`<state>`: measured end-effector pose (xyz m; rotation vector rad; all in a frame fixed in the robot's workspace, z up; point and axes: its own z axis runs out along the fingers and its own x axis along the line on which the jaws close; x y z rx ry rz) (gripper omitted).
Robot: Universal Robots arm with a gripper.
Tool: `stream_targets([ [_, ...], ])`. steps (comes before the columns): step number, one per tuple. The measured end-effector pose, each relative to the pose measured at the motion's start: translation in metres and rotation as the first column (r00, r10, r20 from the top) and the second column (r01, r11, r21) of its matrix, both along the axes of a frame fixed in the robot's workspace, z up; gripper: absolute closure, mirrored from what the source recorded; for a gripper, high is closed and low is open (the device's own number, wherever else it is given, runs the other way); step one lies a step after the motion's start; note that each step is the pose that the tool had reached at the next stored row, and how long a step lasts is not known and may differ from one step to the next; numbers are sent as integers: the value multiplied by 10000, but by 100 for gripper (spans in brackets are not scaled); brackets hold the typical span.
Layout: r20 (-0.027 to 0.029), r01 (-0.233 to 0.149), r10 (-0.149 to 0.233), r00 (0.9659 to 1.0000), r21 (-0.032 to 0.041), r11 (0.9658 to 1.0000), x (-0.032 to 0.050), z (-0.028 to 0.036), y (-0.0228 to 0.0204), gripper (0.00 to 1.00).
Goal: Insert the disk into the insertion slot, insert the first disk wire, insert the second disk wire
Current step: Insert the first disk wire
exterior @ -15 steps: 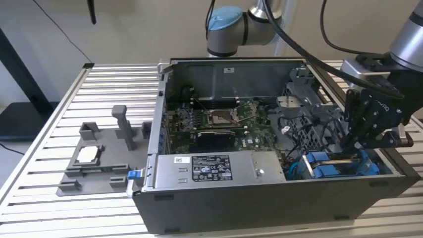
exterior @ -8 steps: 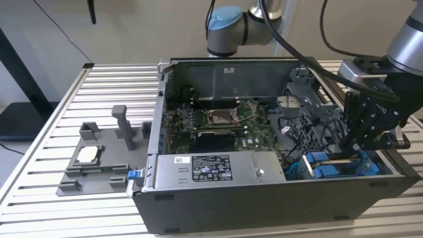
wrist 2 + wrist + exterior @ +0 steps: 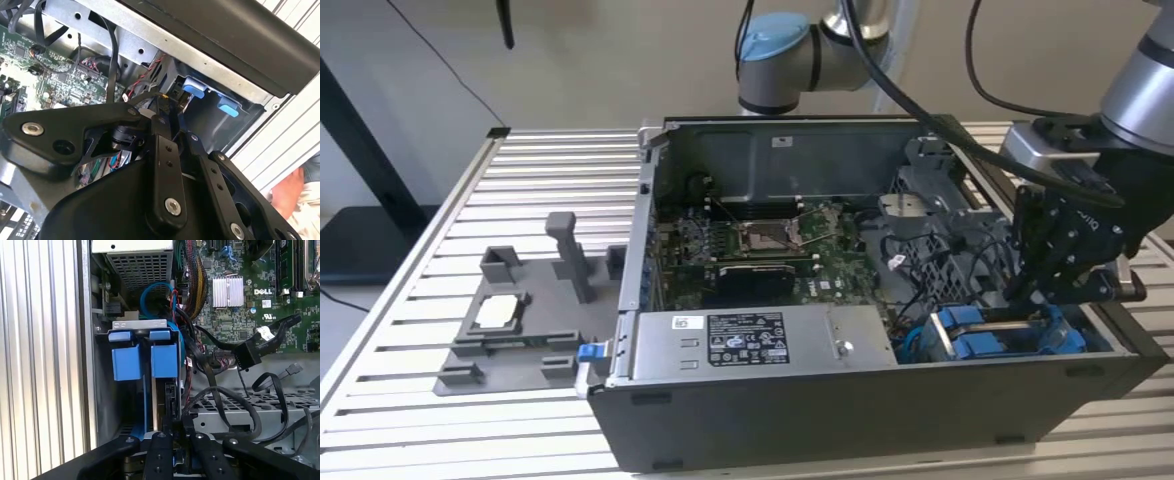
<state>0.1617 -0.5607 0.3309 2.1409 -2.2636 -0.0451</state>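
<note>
Claw: the gripper (image 3: 1034, 300) (image 3: 167, 105) (image 3: 175, 431) is down inside the corner of the open computer case (image 3: 881, 420). In both wrist views its black fingers (image 3: 162, 150) are drawn narrow, almost tip to tip. Something is most likely nipped between them.
Disk: the disk (image 3: 165, 390) stands edge-on just past the fingertips, tucked in its blue bracket (image 3: 165, 360), down in the bay.
Slot: the insertion slot (image 3: 112, 405) walls it in, with a second blue tab (image 3: 125, 362) just beside the first.
Cable: a black flat cable (image 3: 247, 352) with a block plug lies loose over the board, apart from the disk.
Board: the green motherboard (image 3: 834, 250) spreads beyond, with a square processor socket (image 3: 763, 237) in its middle.
Power box: the silver power-supply box (image 3: 747, 340) sits to the exterior view's left of the bay.
Table: there's the slatted table (image 3: 454, 200), with a grey fixture (image 3: 520, 320) on it beside the case.
Arm: the grey-and-blue arm joint (image 3: 781, 50) rises behind the case.
</note>
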Motion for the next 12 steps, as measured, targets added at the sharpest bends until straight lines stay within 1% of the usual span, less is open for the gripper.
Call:
stream_targets([
  [2, 1, 0, 0, 10000, 4, 10000, 0, -5, -1, 80],
  [3, 1, 0, 0, 10000, -1, 10000, 0, -3, -1, 74],
  [4, 2, 0, 0, 10000, -7, 10000, 0, 1, -1, 74],
  [6, 2, 0, 0, 10000, -11, 10000, 0, 31, -1, 74],
  [12, 2, -1, 1, 10000, -10, 10000, 0, 254, -1, 74],
])
